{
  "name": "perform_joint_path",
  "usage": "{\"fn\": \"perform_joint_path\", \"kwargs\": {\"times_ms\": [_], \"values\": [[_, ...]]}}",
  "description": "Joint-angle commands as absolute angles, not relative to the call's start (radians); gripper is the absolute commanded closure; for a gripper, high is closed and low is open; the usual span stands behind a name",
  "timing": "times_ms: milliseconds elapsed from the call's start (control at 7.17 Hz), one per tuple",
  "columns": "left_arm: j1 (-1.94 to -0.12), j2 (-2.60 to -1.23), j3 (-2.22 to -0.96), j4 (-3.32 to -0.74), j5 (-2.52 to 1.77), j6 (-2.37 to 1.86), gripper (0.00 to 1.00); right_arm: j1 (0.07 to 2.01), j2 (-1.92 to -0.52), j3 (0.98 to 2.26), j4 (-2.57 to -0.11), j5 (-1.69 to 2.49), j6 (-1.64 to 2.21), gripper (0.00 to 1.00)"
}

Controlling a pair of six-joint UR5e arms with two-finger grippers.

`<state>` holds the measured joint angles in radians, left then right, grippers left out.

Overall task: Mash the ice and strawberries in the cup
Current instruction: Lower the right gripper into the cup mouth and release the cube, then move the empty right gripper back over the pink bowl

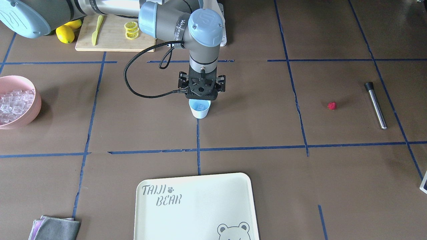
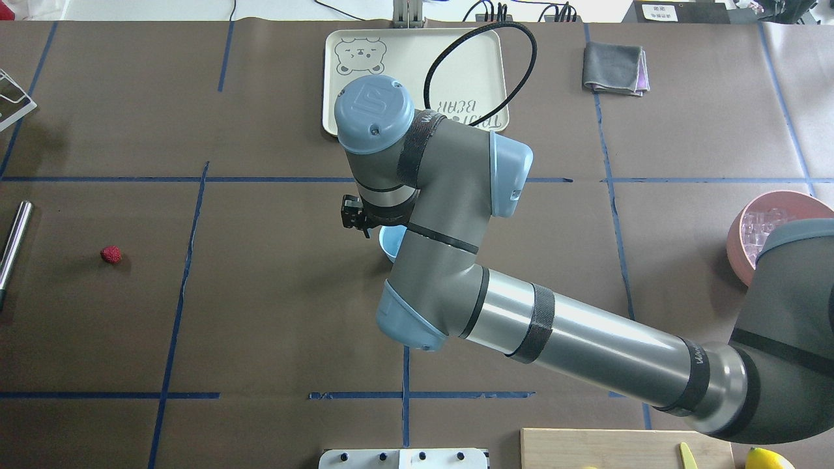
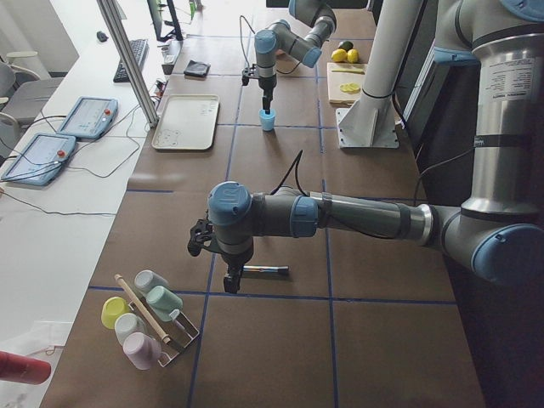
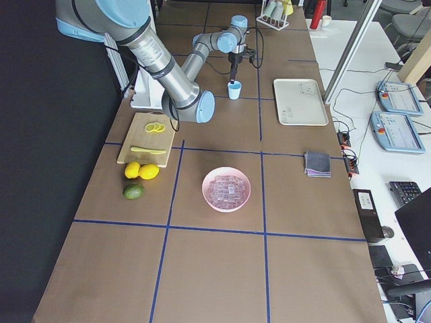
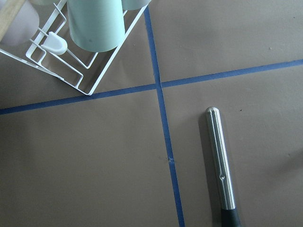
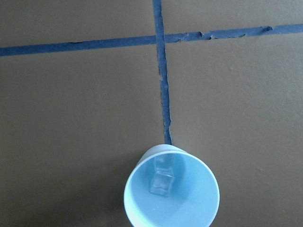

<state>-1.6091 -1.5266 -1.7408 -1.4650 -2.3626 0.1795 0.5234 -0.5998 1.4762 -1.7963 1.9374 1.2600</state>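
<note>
The cup, white outside and light blue inside, stands upright mid-table on a blue tape line. Clear ice lies at its bottom. My right gripper hangs straight above the cup's mouth; its own body hides its fingertips, so I cannot tell its state. The strawberry, small and red, lies alone on the table far off on my left side. My left gripper shows only in the exterior left view, low over the table beside a steel muddler; its state cannot be told.
A pink bowl of ice cubes sits on my right. A cream tray lies across the table. A cutting board carries lemon slices and a knife, with lemons beside it. A grey cloth and a wire cup rack are also here.
</note>
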Motion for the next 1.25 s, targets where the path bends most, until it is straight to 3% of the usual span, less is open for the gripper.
{"fn": "perform_joint_path", "kwargs": {"times_ms": [0,279,558,836,1115], "values": [[-1.609,-1.528,-1.74,-1.465,-2.362,0.179,0.0,0.532,-0.616,1.511,-1.798,1.937,1.246,0.01],[-1.609,-1.528,-1.738,-1.466,-2.364,0.179,0.0,0.602,-0.783,1.761,-1.816,1.95,1.243,0.01],[-1.609,-1.529,-1.743,-1.465,-2.364,0.179,0.0,0.729,-1.065,2.086,-1.844,1.989,1.194,0.01],[-1.609,-1.529,-1.75,-1.465,-2.362,0.178,0.0,0.843,-1.266,2.214,-1.842,2.005,1.026,0.01],[-1.609,-1.529,-1.755,-1.465,-2.364,0.178,0.0,1.031,-1.461,2.229,-1.838,2.11,0.721,0.01]]}}
